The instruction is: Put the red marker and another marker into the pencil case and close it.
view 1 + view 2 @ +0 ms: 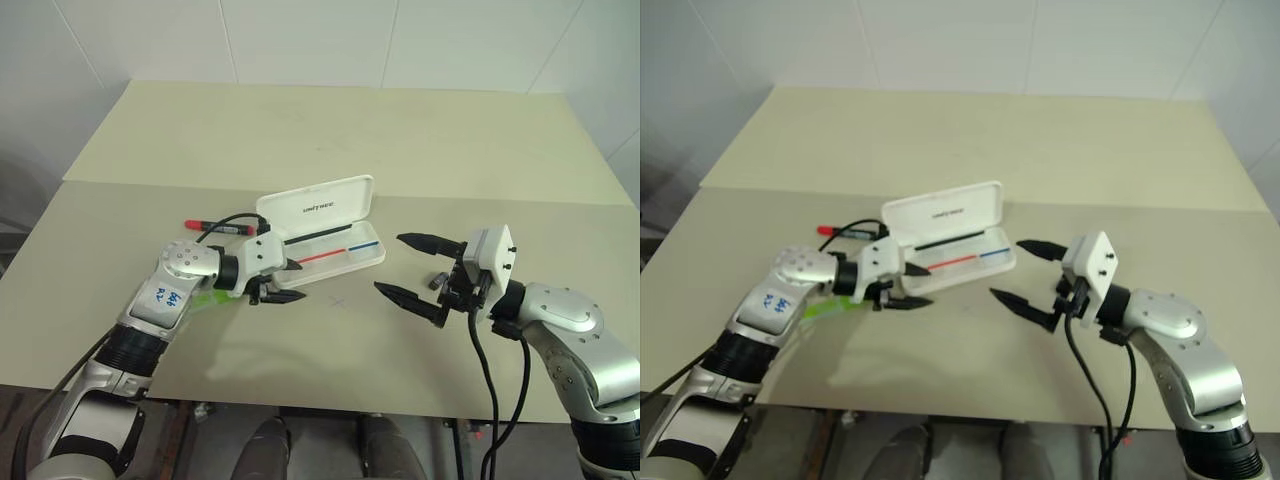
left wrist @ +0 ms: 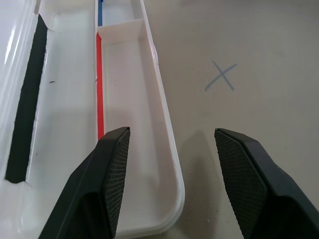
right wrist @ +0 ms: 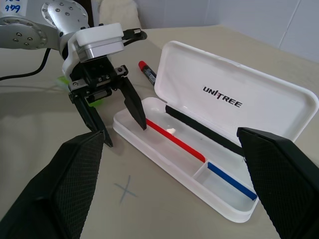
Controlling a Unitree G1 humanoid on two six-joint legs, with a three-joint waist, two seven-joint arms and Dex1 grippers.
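left gripper [image 3: 117, 122] black fingers parted, empty, straddling near rim of open white hard plastic pencil case [image 1: 325, 240]. right gripper [image 1: 420, 270] spread wide, empty, just beside case. neither marker in case yet: black-barrelled red marker [image 1: 215, 226] behind left arm, translucent green highlighter [image 1: 820, 308] under it. next: grasp one. count: one case, two markers.

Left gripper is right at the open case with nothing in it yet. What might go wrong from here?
1. The left gripper straddles the front wall of the pencil case, one finger inside; closing or dragging may shove or tip the case.
2. It holds nothing: the red marker lies behind the arm and the green marker under it, easy to knock while turning back.
3. The right gripper, open beside the case, may clash with it.
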